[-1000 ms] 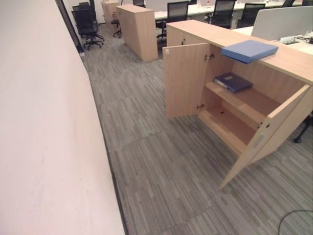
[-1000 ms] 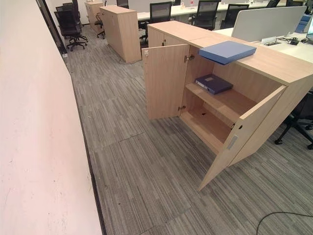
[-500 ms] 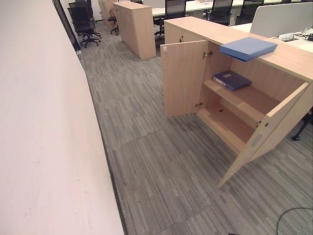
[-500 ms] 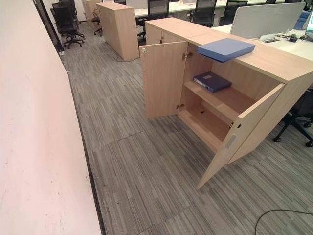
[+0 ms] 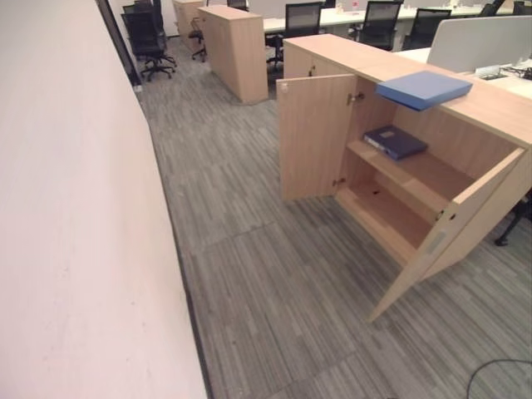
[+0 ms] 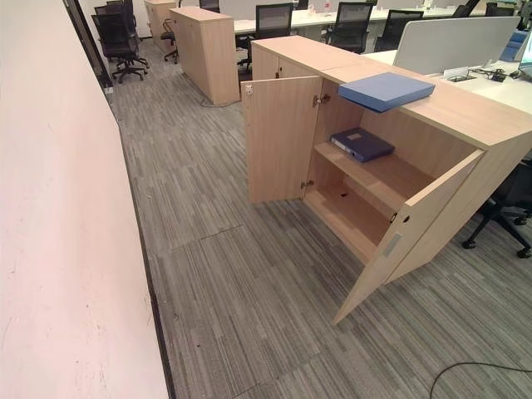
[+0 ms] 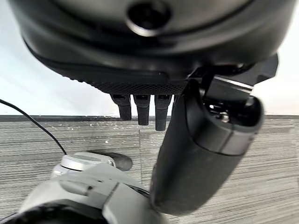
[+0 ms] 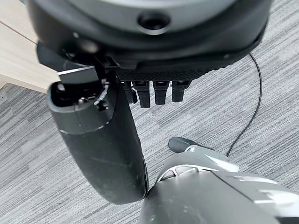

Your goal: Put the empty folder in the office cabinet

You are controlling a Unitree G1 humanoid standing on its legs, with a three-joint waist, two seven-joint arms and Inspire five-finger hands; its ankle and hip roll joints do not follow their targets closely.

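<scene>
Student: Change over the last second?

Tutor: Shifts only in framing: dips, then lifts again, so a move of the camera, not of the things. Leaves the light-blue folder (image 5: 424,88) exactly where it was, flat on the top of the cabinet (image 5: 490,104), 1 whole side jutting past the front edge above the opening. Means, for the task, no progress yet: folder not picked up, approach probably the step in hand, with open carpet (image 5: 274,291) between viewpoint and cabinet.

Student: Hands?

Tutor: Left hand (image 7: 201,140) seen in its own wrist view, hanging over the carpet, fingers straight and relaxed, grasping nothing. Right hand (image 8: 98,144) likewise in its wrist view: released, empty, near a pale wooden panel at the corner.

Student: Count of each thing?

Tutor: Folders, 2: the light-blue one on top, taken here as the task's own, and a dark-blue folder (image 5: 396,140) lying flat on the upper shelf (image 5: 424,174). Doors, 2, both swung wide: left door (image 5: 316,137) and right door (image 5: 449,237). Levels inside, 2: upper shelf, holding the dark-blue folder at its far end and bare toward the near end, and bottom shelf (image 5: 382,214), bare. Hands, 2, both free.

Student: Next requirement?

Tutor: Likely closing in, gripping the overhanging edge, then sliding the folder onto a bare stretch of shelf.
</scene>
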